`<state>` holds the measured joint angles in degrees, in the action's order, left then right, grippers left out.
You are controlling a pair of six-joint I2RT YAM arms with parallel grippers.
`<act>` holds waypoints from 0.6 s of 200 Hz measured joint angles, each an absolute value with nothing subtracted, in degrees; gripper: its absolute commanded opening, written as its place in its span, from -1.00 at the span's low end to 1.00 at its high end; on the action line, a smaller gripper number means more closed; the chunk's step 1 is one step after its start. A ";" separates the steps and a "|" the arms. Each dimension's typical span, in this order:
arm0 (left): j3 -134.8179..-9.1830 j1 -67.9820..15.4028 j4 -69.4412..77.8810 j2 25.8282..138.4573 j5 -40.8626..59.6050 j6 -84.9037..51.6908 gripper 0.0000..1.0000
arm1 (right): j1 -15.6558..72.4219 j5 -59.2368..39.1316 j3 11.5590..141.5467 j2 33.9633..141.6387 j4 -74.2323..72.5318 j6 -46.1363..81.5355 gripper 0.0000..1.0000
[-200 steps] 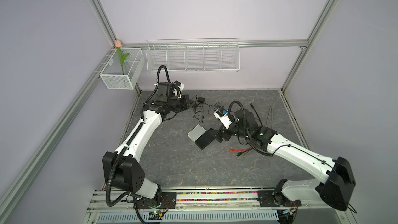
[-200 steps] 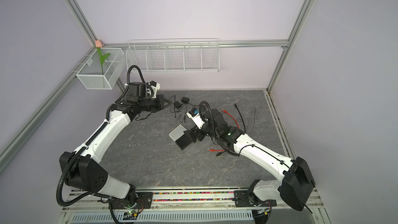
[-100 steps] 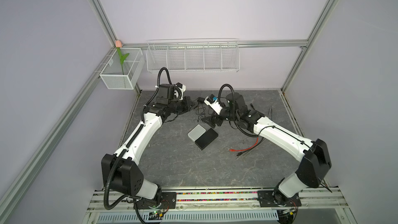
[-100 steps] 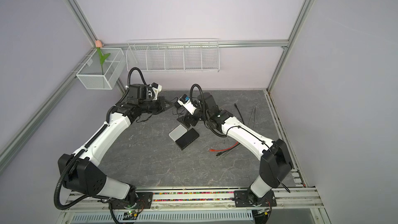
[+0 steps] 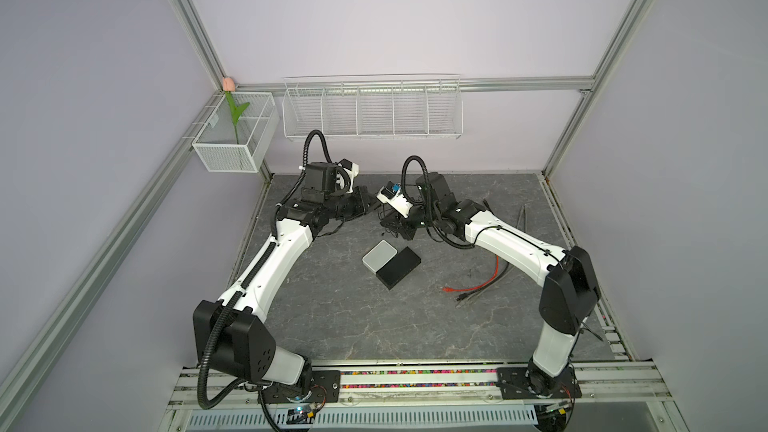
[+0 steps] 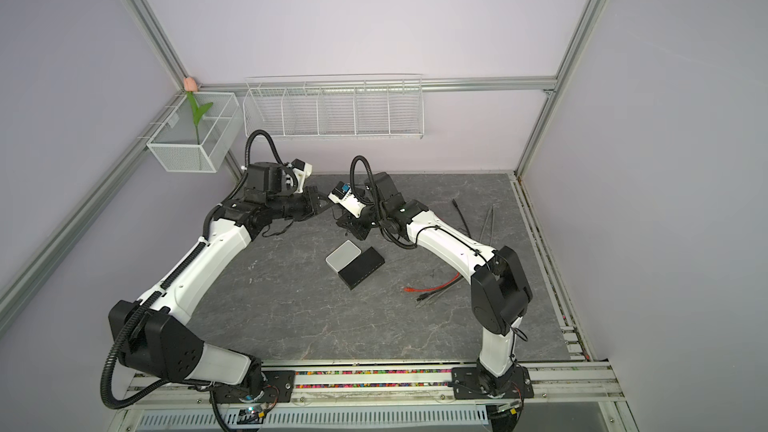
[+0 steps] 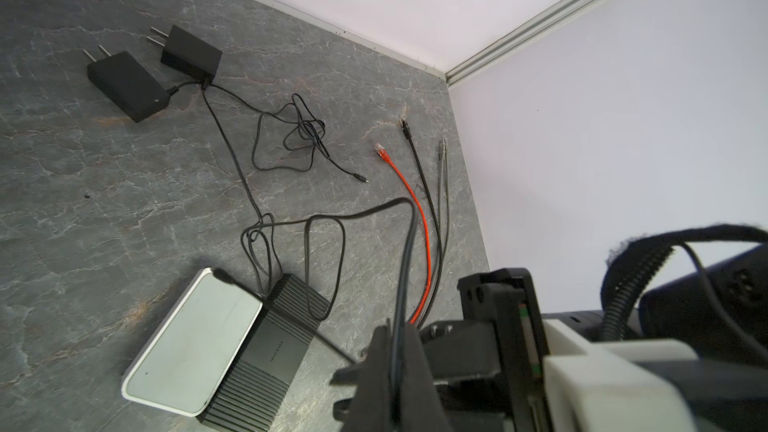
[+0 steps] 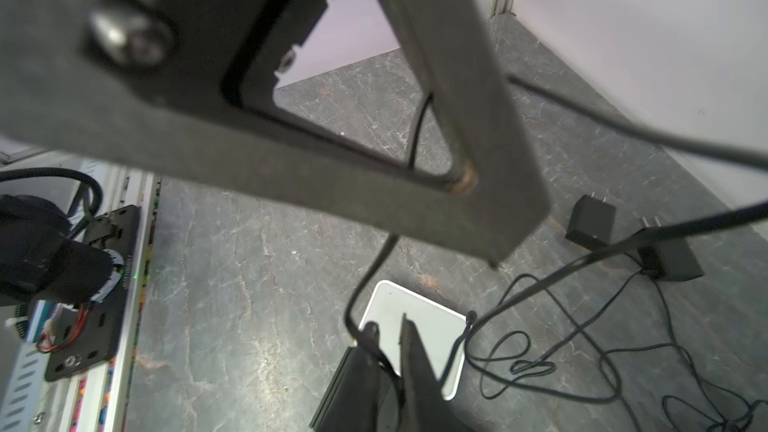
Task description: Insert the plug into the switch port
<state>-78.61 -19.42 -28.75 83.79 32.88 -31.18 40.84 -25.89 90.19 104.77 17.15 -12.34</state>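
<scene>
A white switch [image 5: 379, 254] and a black switch [image 5: 398, 268] lie side by side mid-table. My left gripper [image 7: 398, 330] is shut on a thin black cable [image 7: 409, 234], raised above the table behind them. My right gripper [image 8: 388, 326] faces it closely in both top views [image 5: 386, 222] [image 6: 345, 224]. It is shut, and the same cable [image 8: 361, 284] curves down into its jaws. That cable's end sticks out past them. A small barrel plug [image 7: 363, 179] on another thin cable lies loose on the table.
Two black power adapters [image 7: 124, 85] [image 7: 191, 51] lie near the back wall, their cables tangled across the table and over the black switch [image 7: 266, 351]. A red network cable [image 5: 478, 284] and dark ones lie at the right. Wire baskets [image 5: 372, 108] hang on the back wall.
My right arm swung from beside the switches back toward the left gripper and its jaws went from open to shut. The left gripper shifted slightly right, still shut on the cable.
</scene>
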 measured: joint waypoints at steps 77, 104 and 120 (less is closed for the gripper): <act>-77.41 -19.42 -27.70 81.03 32.75 -29.89 0.99 | 33.23 -35.51 90.26 102.96 17.65 1.63 -0.87; -74.06 -19.42 -25.08 75.66 32.12 -29.19 0.98 | 30.81 -37.65 89.56 100.53 15.11 9.74 -0.87; -70.11 -19.42 -21.41 71.96 32.95 -29.10 0.93 | 30.46 -38.33 89.58 99.29 13.96 14.17 -0.87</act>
<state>-70.11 -19.42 -21.41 71.96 32.95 -29.10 30.46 -38.33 89.58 99.29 13.96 14.17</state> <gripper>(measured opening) 0.986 0.068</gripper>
